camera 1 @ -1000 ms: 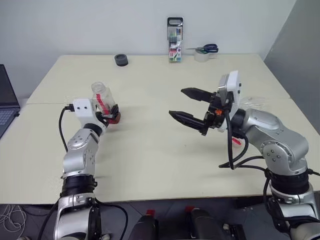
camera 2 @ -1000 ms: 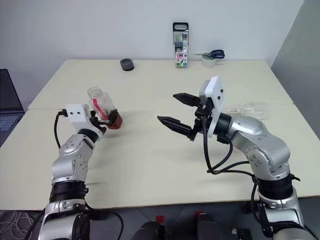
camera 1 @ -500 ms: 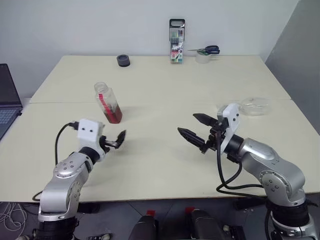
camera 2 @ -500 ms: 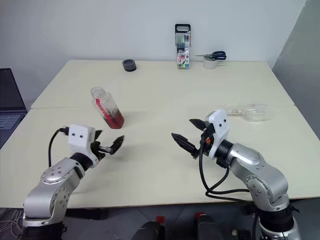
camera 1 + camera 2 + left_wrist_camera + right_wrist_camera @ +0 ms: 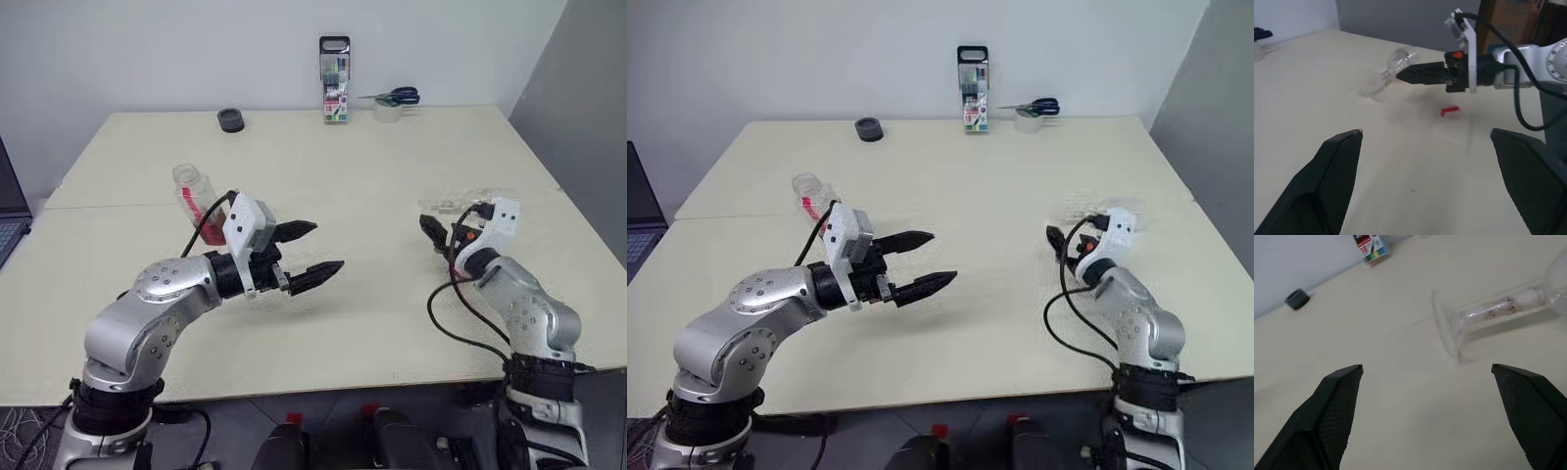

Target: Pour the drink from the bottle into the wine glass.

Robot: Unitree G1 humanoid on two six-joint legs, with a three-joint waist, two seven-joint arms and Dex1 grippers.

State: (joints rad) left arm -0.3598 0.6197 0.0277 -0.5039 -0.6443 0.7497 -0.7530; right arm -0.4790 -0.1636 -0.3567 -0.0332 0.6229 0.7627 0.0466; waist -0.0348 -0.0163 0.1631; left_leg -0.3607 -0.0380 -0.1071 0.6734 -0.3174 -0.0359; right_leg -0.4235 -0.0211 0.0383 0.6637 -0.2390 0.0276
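The bottle (image 5: 188, 186) stands uncapped on the left of the table, its red label showing and its lower part, with the drink, partly hidden behind my left wrist. My left gripper (image 5: 326, 246) is open and empty over the table's middle, right of the bottle, pointing toward the right arm. The wine glass (image 5: 1488, 308) lies on its side near the right edge, foot toward my right gripper (image 5: 431, 233). That gripper is open and empty, a short way from the foot. A small red cap-like piece (image 5: 1450, 111) lies on the table under the right gripper.
At the table's far edge stand a black-topped marker case (image 5: 334, 78), a black roll (image 5: 231, 119) and scissors on a tape roll (image 5: 396, 100). A laptop (image 5: 6, 211) sits at the far left. The table's right edge is close to the wine glass.
My left gripper drew back from the bottle, then swung right toward the table's middle. My right gripper moved right and down to the lying wine glass's foot. Both stayed open.
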